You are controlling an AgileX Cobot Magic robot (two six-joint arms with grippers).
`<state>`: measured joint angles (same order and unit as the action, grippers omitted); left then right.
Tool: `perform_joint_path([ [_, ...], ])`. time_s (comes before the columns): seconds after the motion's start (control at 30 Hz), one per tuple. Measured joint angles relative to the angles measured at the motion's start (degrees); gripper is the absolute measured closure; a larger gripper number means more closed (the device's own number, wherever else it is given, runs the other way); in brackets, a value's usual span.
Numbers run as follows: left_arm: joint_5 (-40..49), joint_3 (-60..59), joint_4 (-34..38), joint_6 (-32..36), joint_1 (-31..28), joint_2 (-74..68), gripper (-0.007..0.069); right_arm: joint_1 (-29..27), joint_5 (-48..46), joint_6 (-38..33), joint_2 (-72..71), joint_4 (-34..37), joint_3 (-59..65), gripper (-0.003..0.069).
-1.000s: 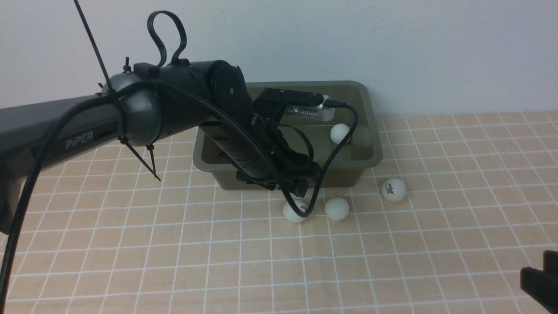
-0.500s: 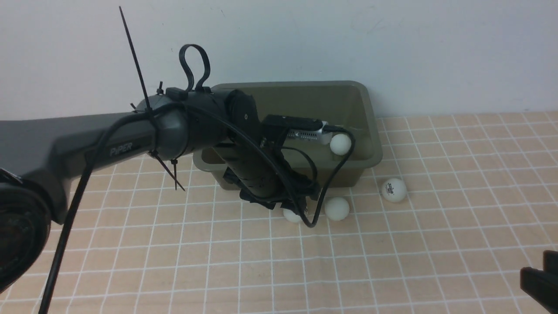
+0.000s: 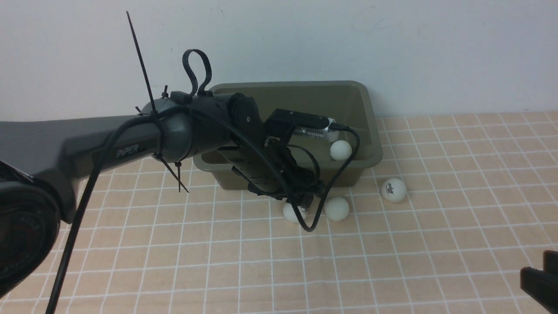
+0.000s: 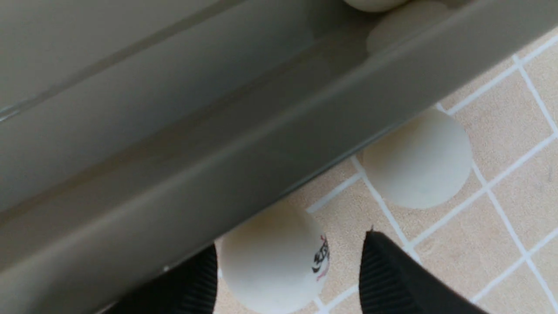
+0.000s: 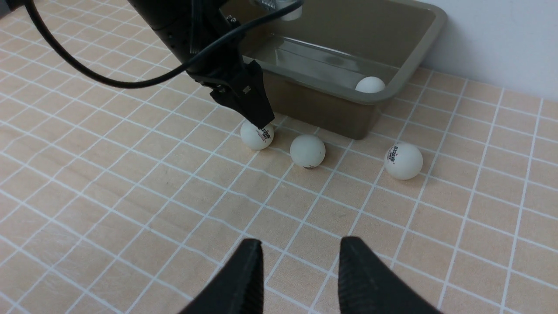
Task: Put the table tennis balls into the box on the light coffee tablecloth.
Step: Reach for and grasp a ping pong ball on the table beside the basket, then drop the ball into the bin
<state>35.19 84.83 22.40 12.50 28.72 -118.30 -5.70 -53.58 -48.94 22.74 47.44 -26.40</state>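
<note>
Three table tennis balls [image 3: 337, 208] lie on the light coffee tablecloth [image 3: 218, 261] just before the box [image 3: 375, 146]; a fourth ball [image 3: 340, 150] sits inside. Your left claw [image 4: 290, 266] stands open astride the leftmost ball [image 3: 290, 213]; your right claw [image 5: 301, 270] hangs open, empty.

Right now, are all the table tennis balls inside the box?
No, three balls lie on the tablecloth outside the box.

Balls [image 5: 307, 151] matt white plastic; box [image 5: 314, 109] smooth olive plastic; tablecloth [image 5: 130, 174] matt cloth.
</note>
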Motion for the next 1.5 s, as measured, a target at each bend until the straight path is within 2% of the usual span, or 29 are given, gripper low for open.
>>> perform_joint_path([
  [0.3, 0.1, 0.0, 0.2, 1.9, 0.2, -2.9, 0.0253, 0.0, 0.0, 0.0, 0.0, 0.0, 0.0, 0.0428],
  [0.43, -0.1, 0.0, 0.2, 2.5, 0.2, -3.1, 0.0309, 0.0, 0.0, 0.0, 0.0, 0.0, 0.0, 0.0428],
  [0.57, 0.7, 0.4, 0.2, 2.9, 0.2, -2.7, 0.0310, 0.0, 0.0, 0.0, 0.0, 0.0, 0.0, 0.0428],
  [0.73, 8.8, 4.5, 0.0, 4.9, 0.2, 0.0, 0.0310, 0.0, 0.0, 0.0, 0.0, -0.2, 0.0, 0.0428],
  [0.9, 22.7, 11.4, 0.0, 5.5, 0.2, 2.7, 0.0310, 0.0, 0.0, 0.0, 0.0, -0.6, 0.0, 0.0428],
  [1.0, 26.0, 15.9, 0.8, 6.7, 0.2, 2.7, 0.0310, 0.0, 0.0, 0.0, 0.0, -0.7, 0.0, 0.0428],
  [1.1, 24.8, 19.9, 1.0, 8.1, 0.1, 2.7, 0.0310, 0.0, 0.0, 0.0, 0.0, -0.9, 0.0, 0.0428],
  [1.2, 19.5, 22.6, -1.2, 9.0, -1.0, 2.7, 0.0310, 0.0, 0.0, 0.0, 0.0, -0.9, 0.0, 0.0428],
  [1.37, 13.1, 23.1, -7.7, 9.6, -5.5, 2.3, 0.0310, 0.0, 0.0, 0.0, 0.0, -1.0, 0.0, 0.0428],
  [1.5, 12.5, 23.2, -8.7, 10.1, -9.0, 0.2, 0.0310, 0.0, 0.0, 0.0, 0.0, -1.0, 0.0, 0.0428],
])
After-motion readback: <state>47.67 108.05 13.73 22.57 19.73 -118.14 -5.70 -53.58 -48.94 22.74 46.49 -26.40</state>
